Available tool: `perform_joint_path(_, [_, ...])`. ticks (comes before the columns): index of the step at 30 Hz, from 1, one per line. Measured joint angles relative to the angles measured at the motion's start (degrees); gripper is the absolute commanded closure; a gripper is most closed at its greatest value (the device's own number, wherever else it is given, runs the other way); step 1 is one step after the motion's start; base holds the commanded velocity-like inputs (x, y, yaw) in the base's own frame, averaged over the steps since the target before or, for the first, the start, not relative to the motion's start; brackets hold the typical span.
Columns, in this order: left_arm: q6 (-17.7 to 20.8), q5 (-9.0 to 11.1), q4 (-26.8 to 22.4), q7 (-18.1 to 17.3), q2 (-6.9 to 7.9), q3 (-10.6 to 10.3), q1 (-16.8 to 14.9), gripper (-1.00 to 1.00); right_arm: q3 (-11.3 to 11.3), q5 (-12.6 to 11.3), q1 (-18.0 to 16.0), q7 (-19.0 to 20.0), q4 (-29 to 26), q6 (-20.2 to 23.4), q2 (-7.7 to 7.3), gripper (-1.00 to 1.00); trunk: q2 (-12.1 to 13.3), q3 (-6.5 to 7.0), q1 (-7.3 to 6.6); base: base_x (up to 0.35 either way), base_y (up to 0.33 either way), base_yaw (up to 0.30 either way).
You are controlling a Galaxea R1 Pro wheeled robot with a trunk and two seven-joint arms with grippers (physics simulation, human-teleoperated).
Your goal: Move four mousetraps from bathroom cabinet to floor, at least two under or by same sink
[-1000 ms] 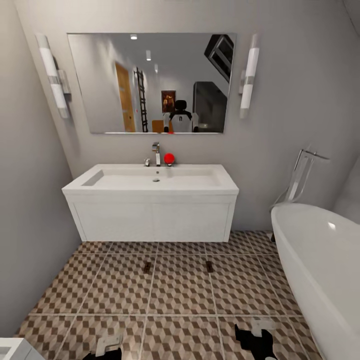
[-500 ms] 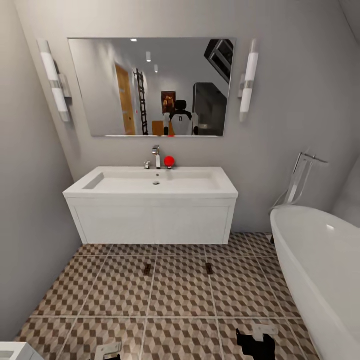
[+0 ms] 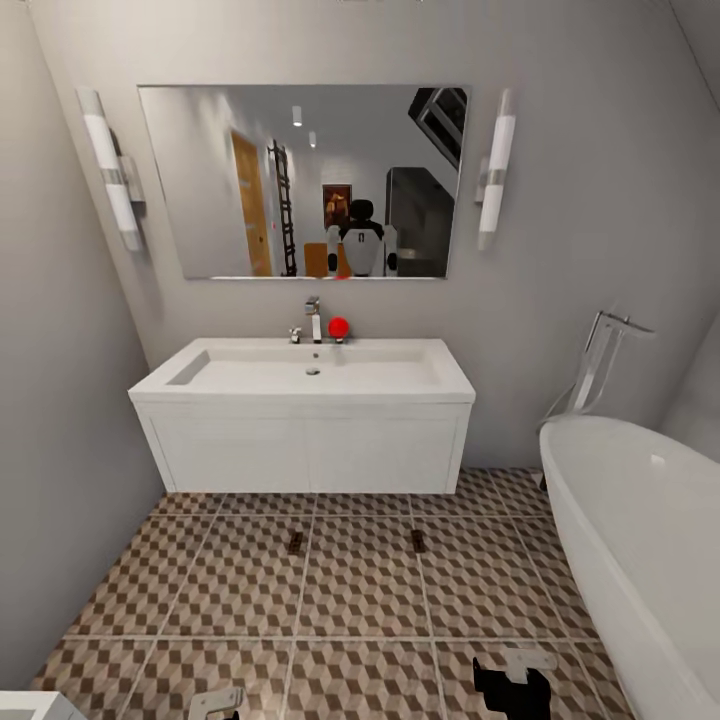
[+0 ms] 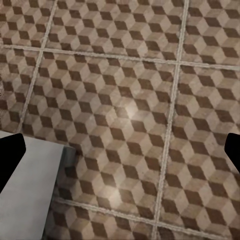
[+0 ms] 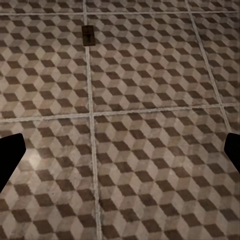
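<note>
At the bottom edge of the head view the left gripper (image 3: 215, 702) and the right gripper (image 3: 512, 680) hang low over the bathroom floor (image 3: 360, 590), each cut off by the frame. In the left wrist view the dark fingertips (image 4: 10, 160) sit at opposite edges of the picture, so the jaws stand wide apart with nothing between them but patterned tile. The right wrist view shows the same: fingertips (image 5: 10, 155) spread to both sides, holding nothing and touching nothing.

Two mousetraps lie flat on the cube-patterned tiles in the middle of the head view, one left of centre (image 3: 295, 542) and one right of centre (image 3: 417, 540), well apart from each other and just in front of the white vanity sink (image 3: 305, 385). They look like small dark-brown rectangles; their metal parts are too small to make out. One of them, probably the right one, appears near the top of the right wrist view (image 5: 88, 35), lying on a grout line.

A pale grey block (image 4: 27, 195) fills the lower left corner of the left wrist view. A white bathtub (image 3: 640, 540) stands at the right of the head view.
</note>
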Motion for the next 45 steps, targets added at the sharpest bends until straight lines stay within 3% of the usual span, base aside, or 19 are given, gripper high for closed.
perform_joint_path(45, [0.0, 0.0, 0.0, 0.2, -0.25, 0.0, 0.0, -1.00, 0.0, 0.1, 0.0, 0.0, 0.0, -0.1, -0.01, -1.00, 18.1, 8.09, -9.88, -0.028, -0.047, 0.000])
